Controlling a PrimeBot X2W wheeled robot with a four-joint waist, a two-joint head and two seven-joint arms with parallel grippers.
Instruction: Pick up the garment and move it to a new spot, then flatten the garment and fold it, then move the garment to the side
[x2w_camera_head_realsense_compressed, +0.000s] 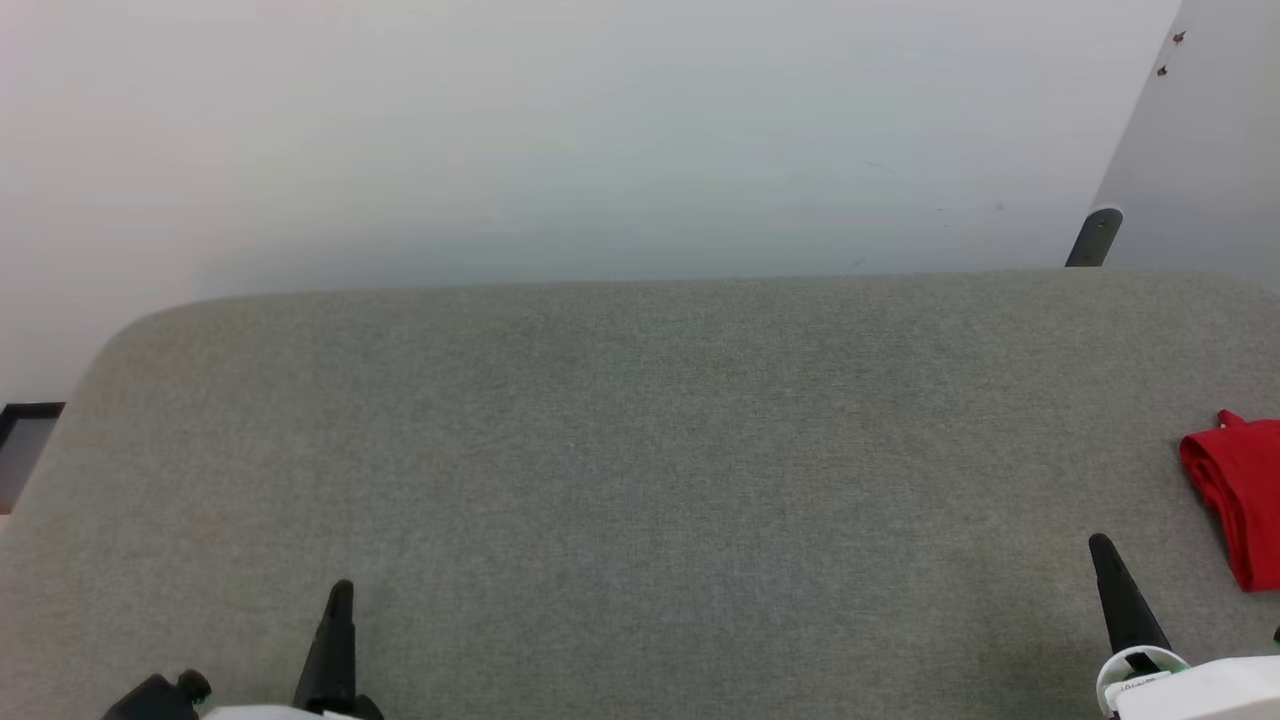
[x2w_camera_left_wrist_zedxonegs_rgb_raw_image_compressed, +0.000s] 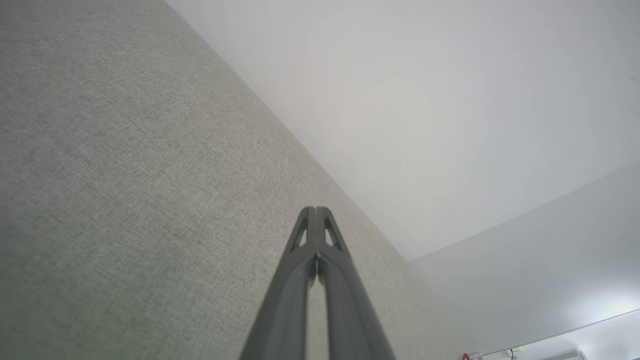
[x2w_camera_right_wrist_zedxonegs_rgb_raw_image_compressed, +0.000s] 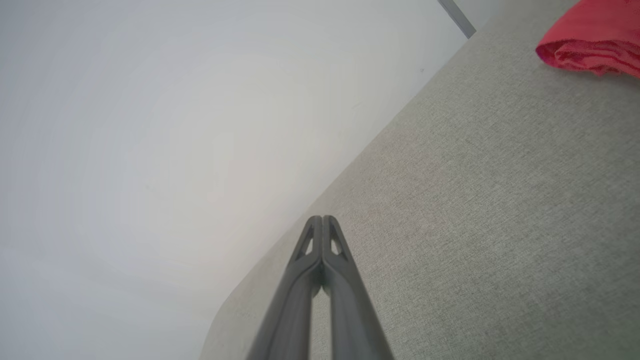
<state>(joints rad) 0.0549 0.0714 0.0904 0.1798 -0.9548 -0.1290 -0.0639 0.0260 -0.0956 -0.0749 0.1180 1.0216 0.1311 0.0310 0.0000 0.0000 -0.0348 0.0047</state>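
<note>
Right claw (x2w_camera_head_realsense_compressed: 1100, 545) — pinched shut, empty — hovers left of the red garment (x2w_camera_head_realsense_compressed: 1236, 492), near, not touching.

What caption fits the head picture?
Red fabric garment rests on grey cloth surface near shut right gripper; left gripper shut too.

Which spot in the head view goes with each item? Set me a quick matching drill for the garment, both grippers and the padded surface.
Things:
1. garment
2. left gripper
3. right gripper
4. padded surface

Places and states:
A. lower left, shut
B. grey, across the middle
C. red, at the right edge
D. lower right, shut

Pairs: 1-C, 2-A, 3-D, 4-B
</note>
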